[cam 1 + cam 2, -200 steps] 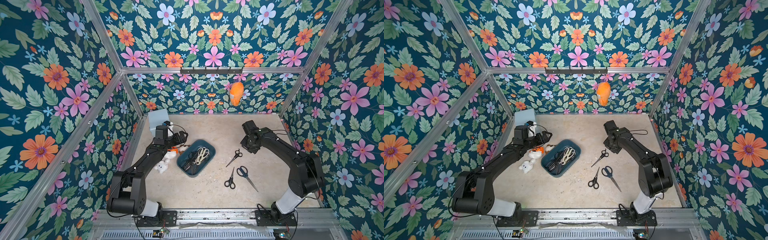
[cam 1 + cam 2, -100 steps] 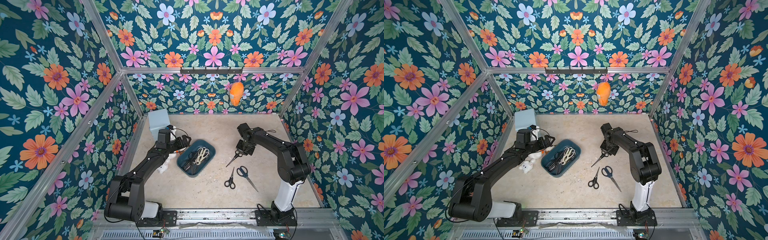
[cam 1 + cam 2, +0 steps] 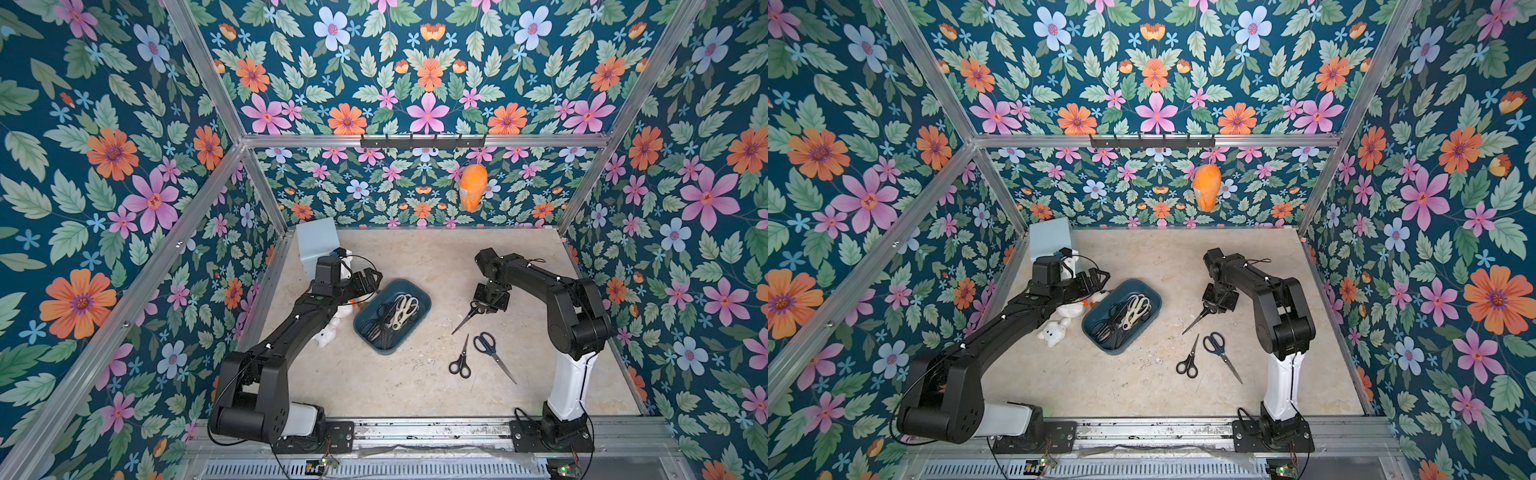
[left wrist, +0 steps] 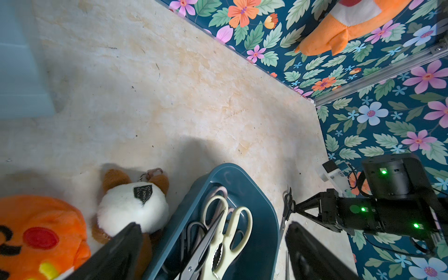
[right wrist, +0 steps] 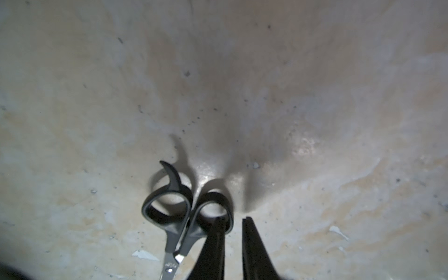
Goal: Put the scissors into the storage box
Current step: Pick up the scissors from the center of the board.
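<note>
**Chief:** Progress?

**Inspector:** Several scissors (image 3: pixel 400 309) lay in the storage box (image 3: pixel 409 331), left of centre. Three lay outside on the table (image 3: pixel 399 386), to its right.

**Chief:** Grippers?

**Inspector:** The right gripper (image 5: pixel 234 219) was closing on the small black pair (image 3: pixel 466 319) by a handle loop (not yet clamped). The blue-handled pair (image 3: pixel 493 352) and the second black pair (image 3: pixel 460 362) lay nearer, untouched. The left gripper (image 3: pixel 369 279) hung with jaws wide apart, at the box's far left corner.
</note>
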Robot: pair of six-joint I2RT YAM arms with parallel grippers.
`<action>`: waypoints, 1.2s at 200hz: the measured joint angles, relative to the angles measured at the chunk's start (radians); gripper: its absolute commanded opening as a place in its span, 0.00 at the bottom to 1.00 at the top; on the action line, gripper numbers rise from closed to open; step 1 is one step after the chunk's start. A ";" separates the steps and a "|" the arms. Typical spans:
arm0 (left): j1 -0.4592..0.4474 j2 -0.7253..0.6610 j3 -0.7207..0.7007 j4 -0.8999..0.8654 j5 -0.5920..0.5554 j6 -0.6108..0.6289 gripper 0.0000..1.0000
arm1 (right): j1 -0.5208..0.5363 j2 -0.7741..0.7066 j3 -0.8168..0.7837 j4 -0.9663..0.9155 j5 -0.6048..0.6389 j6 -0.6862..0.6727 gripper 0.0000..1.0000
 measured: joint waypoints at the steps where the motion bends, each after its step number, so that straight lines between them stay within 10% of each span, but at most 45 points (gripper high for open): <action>1: 0.000 0.000 0.000 0.000 0.000 0.000 0.97 | 0.000 0.001 0.000 0.000 0.000 -0.001 0.17; 240: 0.000 -0.019 0.007 -0.040 -0.049 0.008 0.98 | -0.024 0.007 -0.013 0.033 -0.036 -0.071 0.00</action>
